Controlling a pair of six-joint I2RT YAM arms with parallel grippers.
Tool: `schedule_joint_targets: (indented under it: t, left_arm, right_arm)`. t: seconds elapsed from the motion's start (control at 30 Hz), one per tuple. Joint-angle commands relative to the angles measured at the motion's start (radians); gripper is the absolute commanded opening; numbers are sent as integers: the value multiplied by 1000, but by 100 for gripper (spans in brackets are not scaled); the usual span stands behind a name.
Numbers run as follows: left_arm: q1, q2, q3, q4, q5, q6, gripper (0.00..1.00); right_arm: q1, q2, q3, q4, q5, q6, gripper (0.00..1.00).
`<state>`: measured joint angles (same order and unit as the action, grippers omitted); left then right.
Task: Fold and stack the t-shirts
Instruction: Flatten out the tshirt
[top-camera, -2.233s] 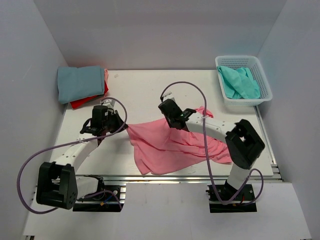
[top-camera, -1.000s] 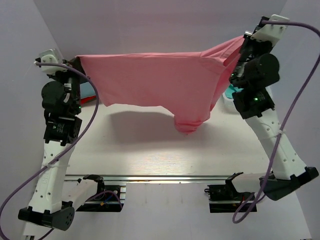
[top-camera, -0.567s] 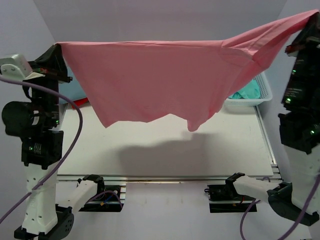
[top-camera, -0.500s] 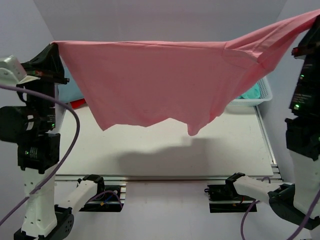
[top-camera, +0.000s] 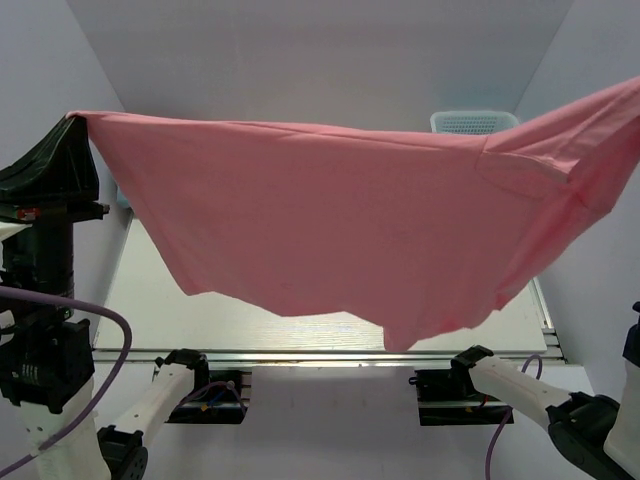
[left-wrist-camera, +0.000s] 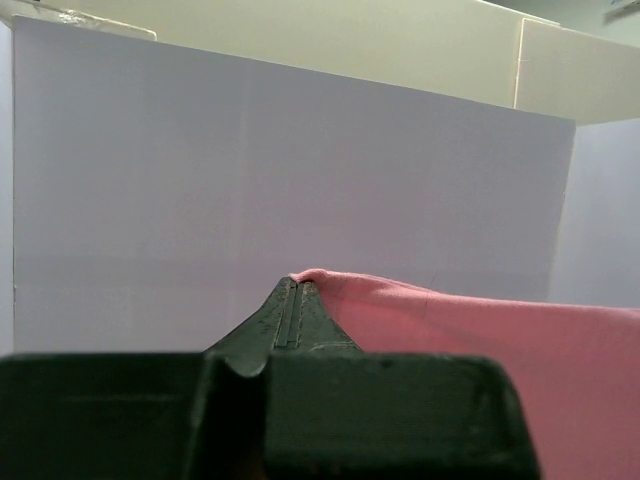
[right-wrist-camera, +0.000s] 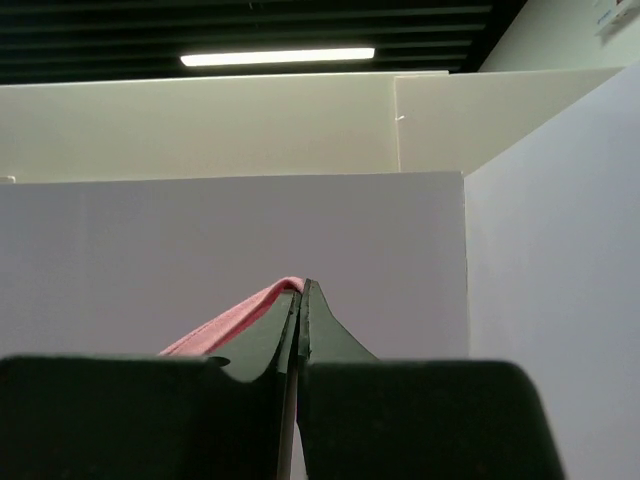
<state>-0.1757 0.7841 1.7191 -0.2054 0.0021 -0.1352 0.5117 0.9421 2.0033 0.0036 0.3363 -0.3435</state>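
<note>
The salmon pink t-shirt (top-camera: 350, 230) hangs spread wide in the air, high above the table, close to the top camera. My left gripper (top-camera: 72, 120) is shut on its left corner; in the left wrist view the pink cloth (left-wrist-camera: 470, 340) runs off to the right from the closed left gripper (left-wrist-camera: 292, 285). My right gripper is out of the top view past the right edge; in the right wrist view the right gripper (right-wrist-camera: 303, 287) is shut on a pink edge (right-wrist-camera: 235, 320). The blue, red and turquoise shirts are hidden behind the pink one.
The white lattice basket (top-camera: 475, 122) shows only by its far rim at the back right. The white table (top-camera: 160, 300) shows below the hanging shirt. Grey walls enclose the left, back and right sides.
Both arms have risen further and moved toward the camera, lifting the pink shirt from the table into a wide stretched sheet. The right gripper has left the top view.
</note>
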Motion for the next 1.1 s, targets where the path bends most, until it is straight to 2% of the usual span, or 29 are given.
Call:
schedule_joint_targets:
  t: [0.0, 0.1, 0.27, 0.3, 0.5, 0.57, 0.6, 0.67, 0.7, 0.73, 0.77, 0.87, 0.93, 0.97, 1.0, 1.07]
  left_arm:
    - [7, 13, -9, -38, 3, -9, 0]
    - [7, 14, -99, -11, 3, -23, 0]
    - [7, 47, -352, 93, -60, -107, 0]
    - [-2, 85, -395, 93, -111, -119, 0]
    - [8, 286, -559, 122, -272, -207, 0]
    - [8, 405, -613, 185, -292, -221, 0]
    - [8, 452, -627, 213, -292, -221, 0]
    - [8, 555, -618, 232, -271, -230, 0]
    - [8, 667, -572, 232, -271, -230, 0]
    - [18, 723, -544, 219, -271, -240, 0]
    - [18, 778, -517, 219, -271, -241, 0]
    - [42, 995, -396, 219, -255, -231, 0]
    - [51, 1101, -268, 206, -231, -219, 0]
    - [62, 1201, -221, 192, -217, -210, 0]
    - [62, 1246, -132, 183, -199, -210, 0]
    - [71, 1322, -61, 162, -165, -210, 0]
  right_arm:
    - [-2, 4, -108, 48, 3, -6, 0]
    - [-4, 38, -178, 110, 52, -20, 0]
    - [-4, 128, -399, 344, 213, -104, 0]
    - [-7, 162, -469, 367, 280, -115, 0]
    - [-38, 357, -699, 611, 412, -128, 0]
    - [-53, 454, -724, 634, 458, -45, 0]
    - [-80, 562, -729, 633, 461, -8, 0]
    - [-99, 650, -668, 619, 475, 61, 0]
    - [-125, 784, -644, 555, 477, 104, 0]
    - [-131, 829, -617, 532, 463, 127, 0]
    - [-147, 869, -529, 512, 457, 162, 0]
    - [-170, 1076, -428, 447, 432, 179, 0]
    - [-179, 1122, -350, 417, 391, 190, 0]
    - [-193, 1180, -336, 412, 356, 205, 0]
    - [-199, 1196, -289, 403, 319, 221, 0]
    - [-217, 1268, -259, 397, 271, 235, 0]
